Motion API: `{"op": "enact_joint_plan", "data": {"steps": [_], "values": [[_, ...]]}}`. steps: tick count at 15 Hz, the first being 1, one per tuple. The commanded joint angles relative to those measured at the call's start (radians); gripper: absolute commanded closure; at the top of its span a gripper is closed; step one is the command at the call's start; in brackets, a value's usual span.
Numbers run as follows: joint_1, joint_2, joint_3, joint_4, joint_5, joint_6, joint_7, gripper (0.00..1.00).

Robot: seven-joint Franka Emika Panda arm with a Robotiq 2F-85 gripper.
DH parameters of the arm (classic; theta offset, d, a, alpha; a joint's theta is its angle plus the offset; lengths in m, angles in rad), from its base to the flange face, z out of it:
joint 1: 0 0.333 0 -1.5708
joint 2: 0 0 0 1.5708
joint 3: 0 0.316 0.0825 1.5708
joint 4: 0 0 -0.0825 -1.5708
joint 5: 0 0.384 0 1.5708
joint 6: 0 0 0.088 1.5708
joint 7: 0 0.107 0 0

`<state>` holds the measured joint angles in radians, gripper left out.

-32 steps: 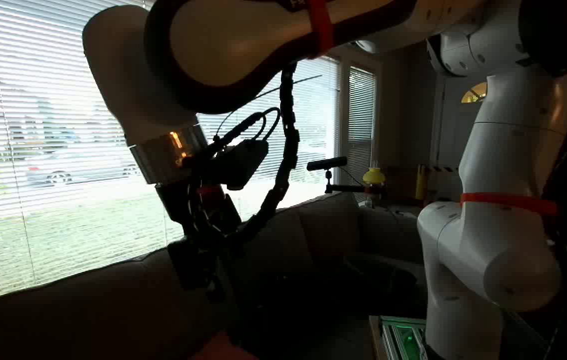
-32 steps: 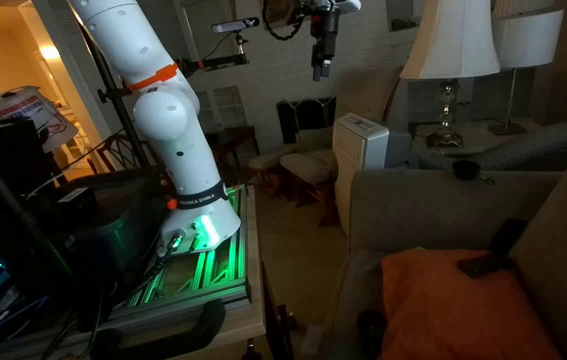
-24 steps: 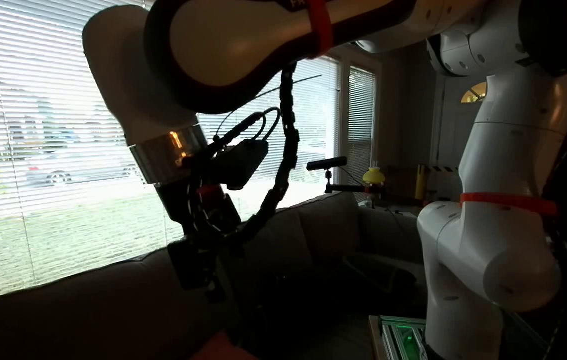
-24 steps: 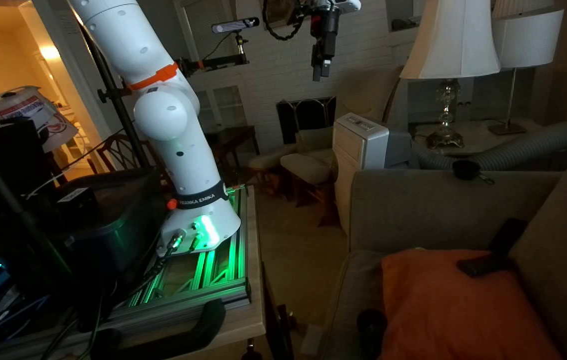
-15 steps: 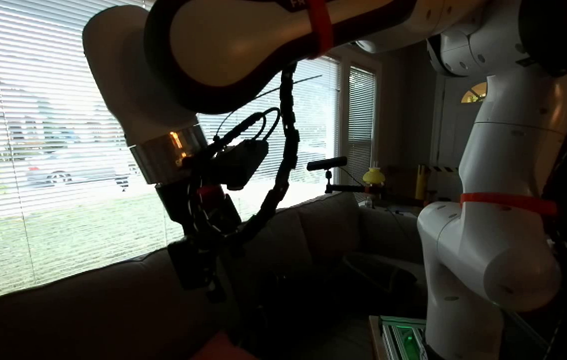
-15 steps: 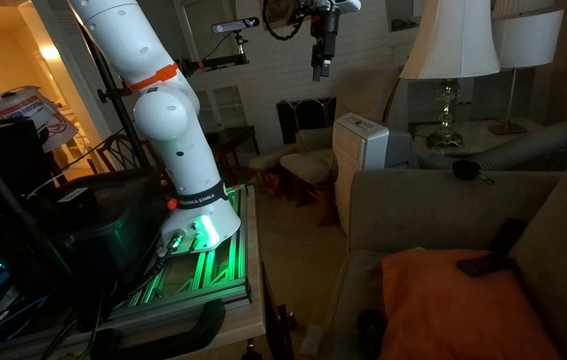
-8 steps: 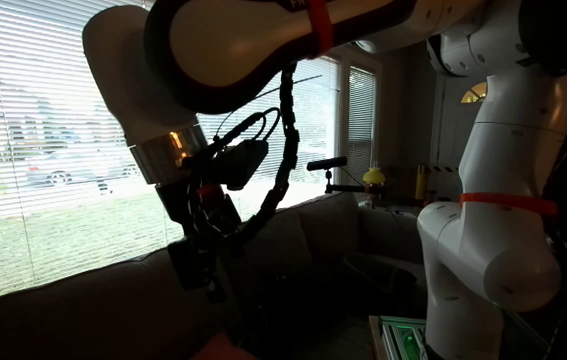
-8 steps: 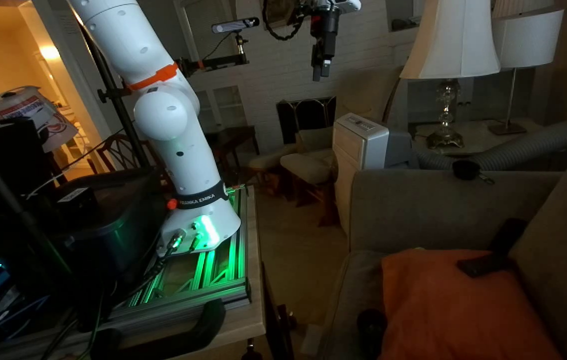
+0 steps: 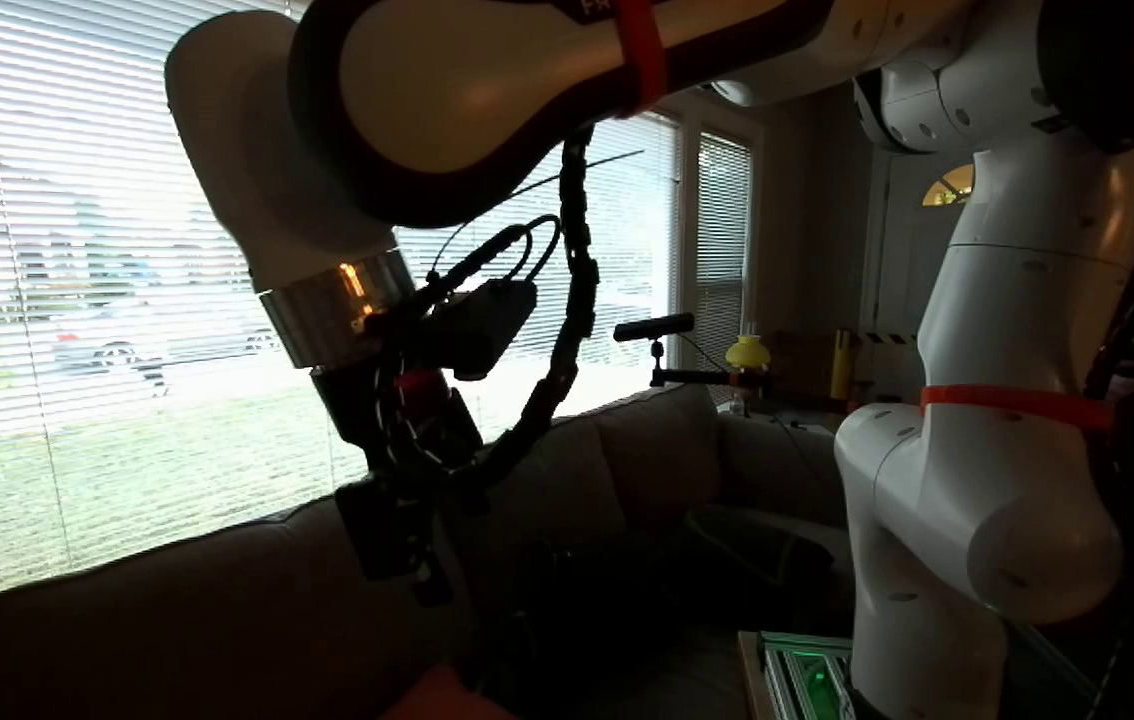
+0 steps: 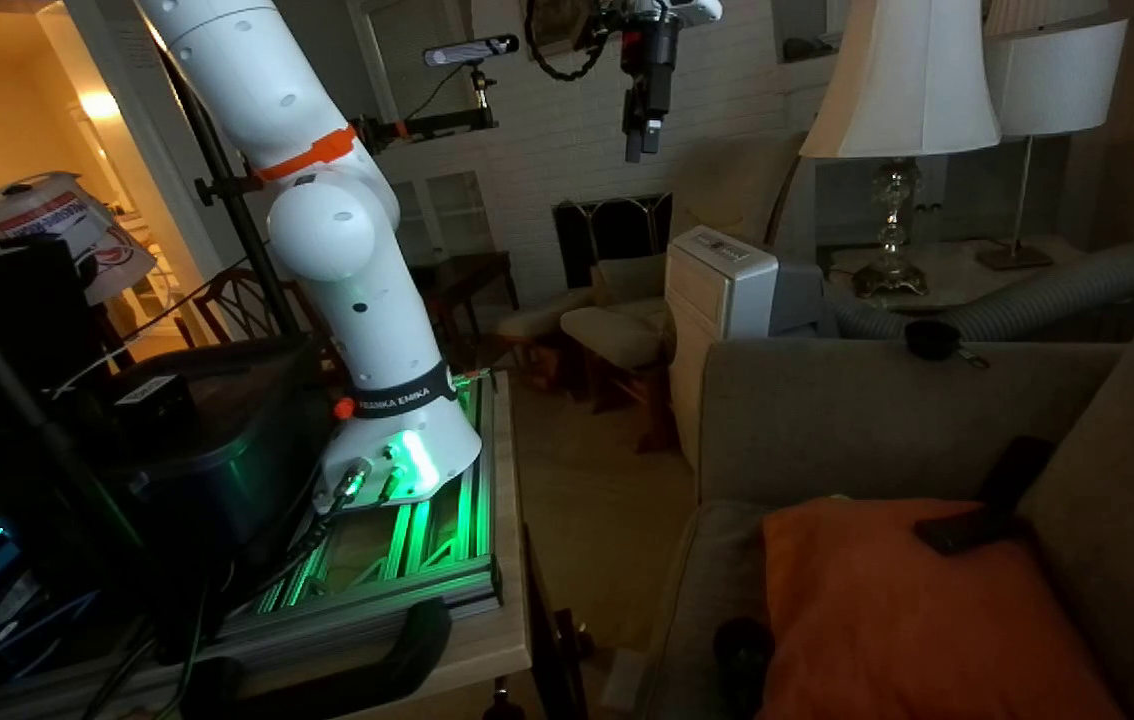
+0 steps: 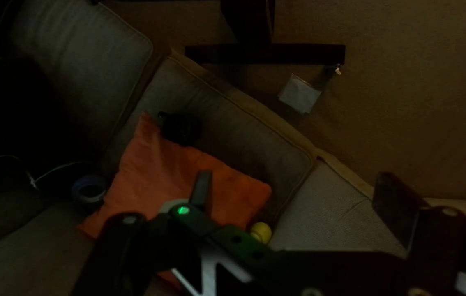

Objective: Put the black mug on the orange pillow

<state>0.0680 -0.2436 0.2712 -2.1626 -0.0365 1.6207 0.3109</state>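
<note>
Black mug (image 11: 180, 128) is seen on the sofa (image 11: 233, 131) seat, just off the orange pillow (image 11: 163, 172), along the pillow's sofa-front edge near one corner; whether it touches cannot be told, dark on dark. In an exterior view the black mug (image 10: 743, 660) reads as upright; in the wrist view a handle-like nub is turned toward that pillow corner.

Gripper (image 11: 294, 185) is held well above the pillow, fingers spread wide, nothing between them. Height presumably chosen so pillow and mug can both be covered in the wrist view; spread presumably chosen so the mug body can be straddled. Step judged: pre-grasp, nothing lifted yet.

Mug's spot makes for a short carry, but the pillow is a snag: if gripped across that edge, one finger must be pushed down between mug and pillow. Grip along the edge is judged cleaner.

Landing: pillow middle should be used. Its sofa-back corner is overlapped by a dark object (image 10: 967, 527) (identity unclear); a yellow thing (image 11: 261, 232) is set just beside another corner. Soft top is expected to give, so the mug could be tipped if released off-centre; slow release advised.

A dark cup-like item (image 10: 932, 340) on the sofa arm, well apart from the pillow, is not taken as target.
</note>
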Motion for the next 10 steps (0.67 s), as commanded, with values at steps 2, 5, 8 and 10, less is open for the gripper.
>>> {"op": "enact_joint_plan", "data": {"steps": [2, 5, 8, 10], "values": [[0.027, 0.002, -0.024, 0.002, -0.005, -0.002, 0.005, 0.00], [0.018, 0.001, -0.034, -0.035, -0.014, 0.013, 0.013, 0.00], [-0.004, -0.007, -0.075, -0.114, -0.043, 0.041, 0.010, 0.00], [-0.017, -0.016, -0.124, -0.177, -0.025, 0.085, -0.042, 0.00]]}}
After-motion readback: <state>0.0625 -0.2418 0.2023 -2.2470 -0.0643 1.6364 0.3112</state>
